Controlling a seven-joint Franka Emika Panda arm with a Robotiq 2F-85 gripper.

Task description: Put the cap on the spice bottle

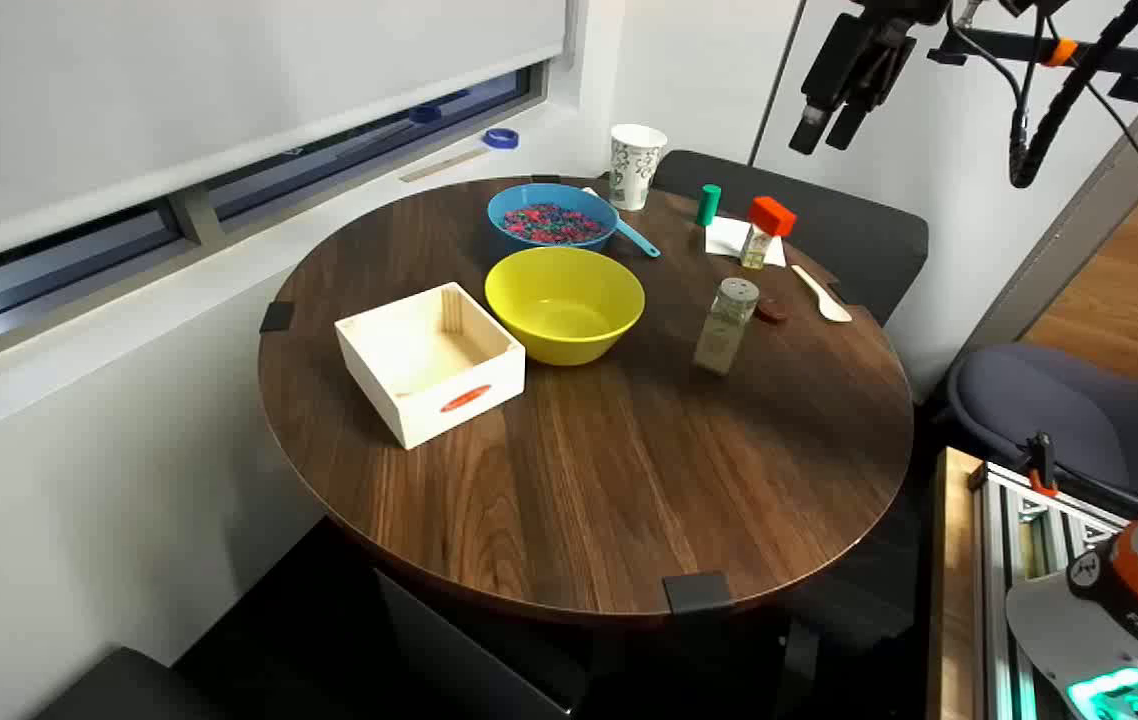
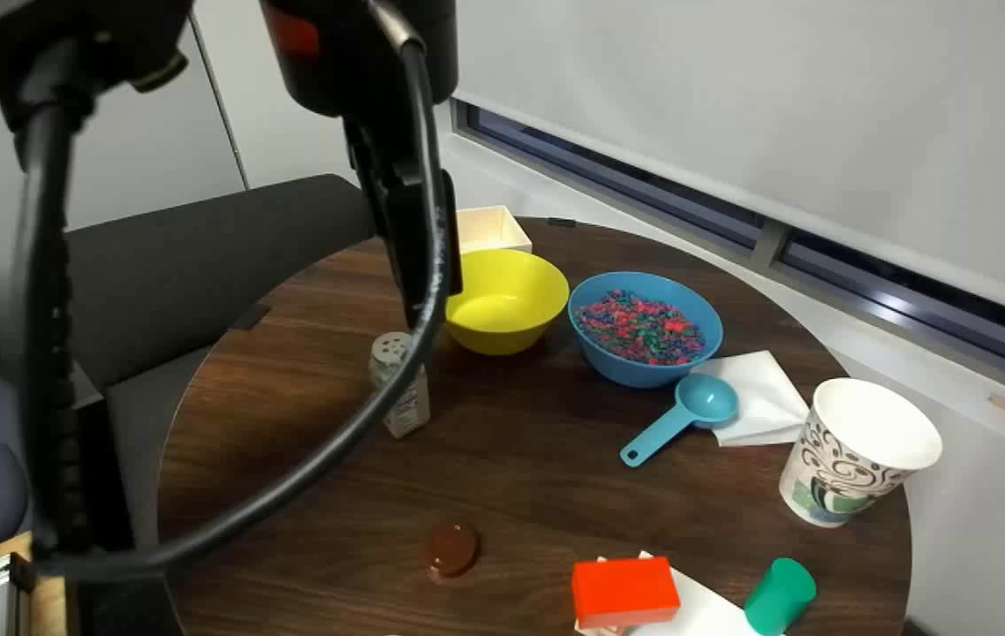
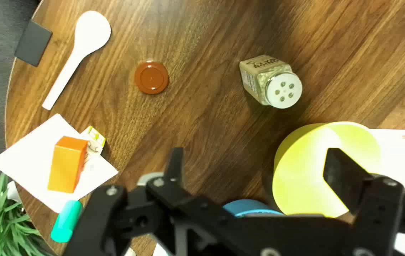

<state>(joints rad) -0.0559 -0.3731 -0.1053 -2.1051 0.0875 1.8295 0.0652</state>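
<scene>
The black two-fingered pincer (image 3: 254,160) hangs above the round, dark wood-grain surface (image 2: 511,486), its fingers standing wide apart. Nearest on it, in an exterior view, a small clear bottle with a red block-shaped top (image 2: 626,592) stands on a square of white paper (image 2: 706,614), a green cylinder (image 2: 781,596) at the paper's edge. Slightly farther off, the round reddish-brown plastic cap (image 2: 452,549) lies flat. Next come a swirl-patterned white paper cup (image 2: 834,468) and a turquoise plastic measuring scoop (image 2: 707,397) resting partly over a folded white napkin (image 2: 767,397). The narrow clear spice bottle (image 2: 410,409) with olive-brown contents stands upright beyond the cap, well apart from it, its pale perforated top bare. Beyond stand a blue bowl (image 2: 639,375) of multicoloured bits and, just beside it, a yellow bowl (image 2: 498,334). Farthest is an open pale wooden box (image 2: 494,228).
</scene>
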